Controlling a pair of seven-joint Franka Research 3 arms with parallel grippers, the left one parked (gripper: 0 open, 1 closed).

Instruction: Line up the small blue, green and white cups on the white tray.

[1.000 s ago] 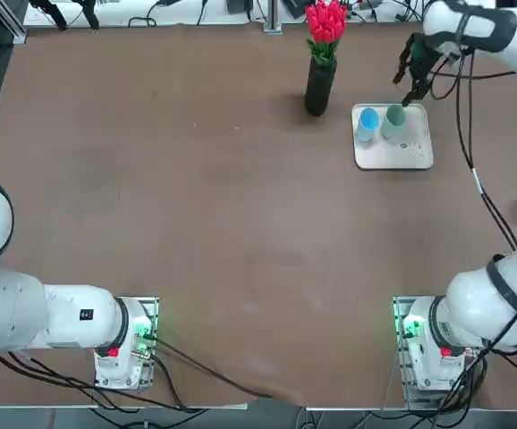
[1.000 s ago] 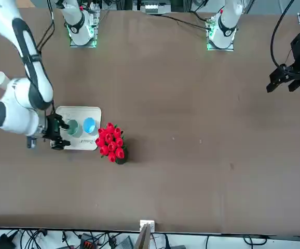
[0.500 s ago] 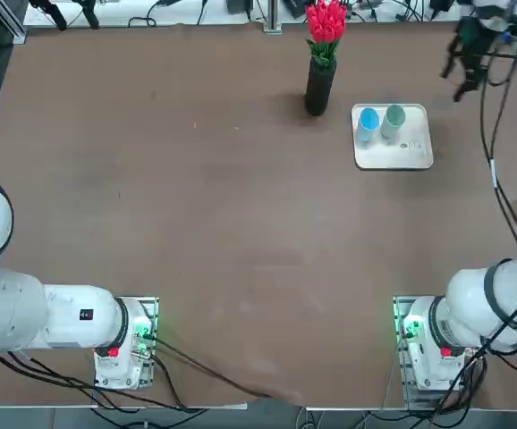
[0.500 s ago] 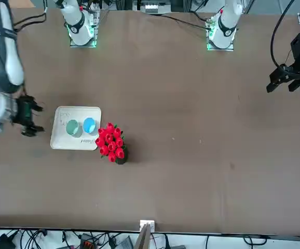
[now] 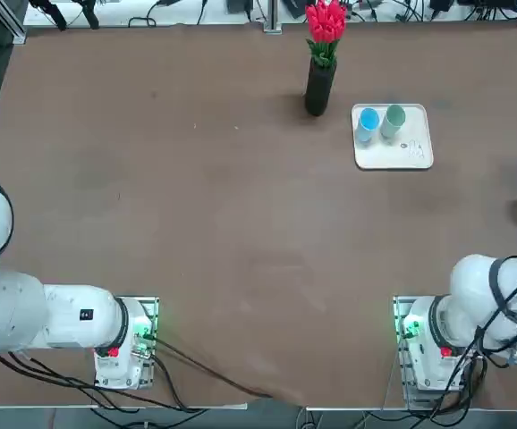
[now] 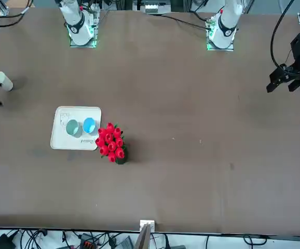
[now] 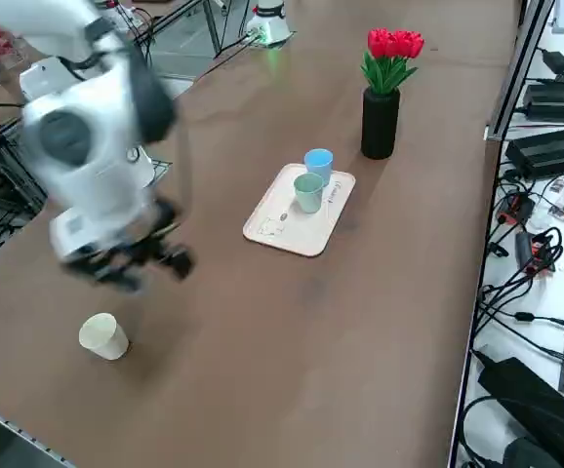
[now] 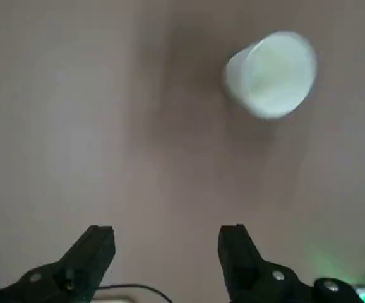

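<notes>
The right arm's black two-finger gripper (image 8: 167, 262) hangs above the bare brown table (image 5: 196, 206), near the table's edge on the robot's right side, with its two fingers spread wide apart and nothing between them. In the wrist view both black fingers (image 8: 91, 252) point down at the tabletop.

A short way beyond the fingertips stands a small white plastic cup (image 8: 271, 74), upright on the table, apart from the gripper and not touched by it. In the side view the same cup (image 7: 102, 335) sits close by the gripper (image 7: 131, 261), near the table's corner.

Well away from the gripper, farther across the table, lies the flat white square tray with rounded corners (image 5: 400, 154). On it stand a small light-blue cup (image 5: 368, 120) and a small pale-green cup (image 5: 394, 117), side by side at the tray's far edge, just beside each other.

Just past the tray, on the side away from the gripper, a tall black vase holding red tulips (image 5: 320, 85) stands on the table.
</notes>
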